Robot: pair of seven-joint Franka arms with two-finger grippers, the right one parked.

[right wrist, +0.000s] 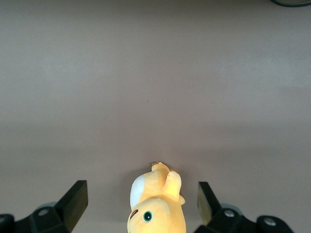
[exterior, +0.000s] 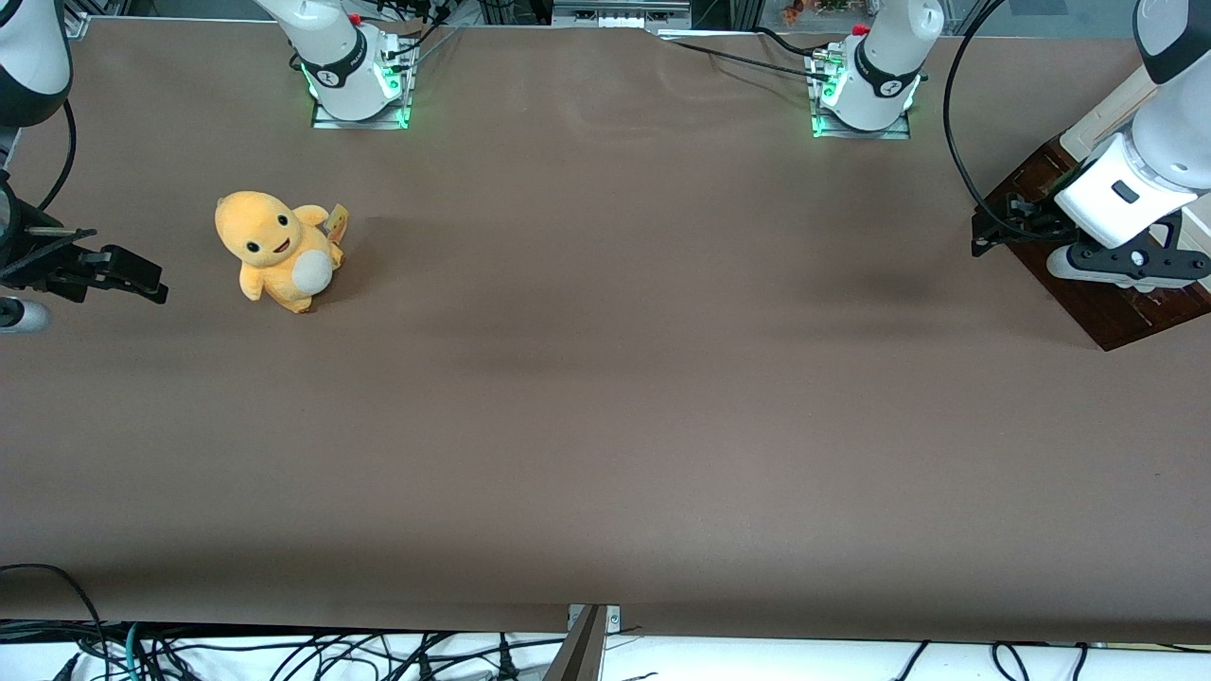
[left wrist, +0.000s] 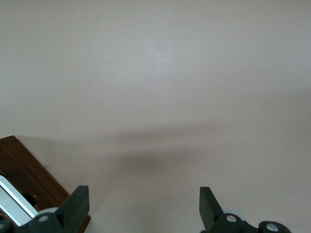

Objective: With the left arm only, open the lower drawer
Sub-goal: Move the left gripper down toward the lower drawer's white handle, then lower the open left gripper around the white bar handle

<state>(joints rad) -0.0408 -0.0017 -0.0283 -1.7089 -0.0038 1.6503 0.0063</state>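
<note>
Left arm (exterior: 1149,180) is hovering at front view's right edge w/ gripper (left wrist: 143,206) spread wide, gripping nothing, beside dark cabinet (exterior: 1107,307); drawer-opening not yet begun.

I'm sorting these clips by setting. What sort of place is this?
Most likely a robotics lab. Arm bases are bolted to a brown-covered table, loose cables trail along its near edge, and a plush toy serves as a prop. The left arm's gripper, jaws open, hovers by a dark wooden cabinet.
</note>
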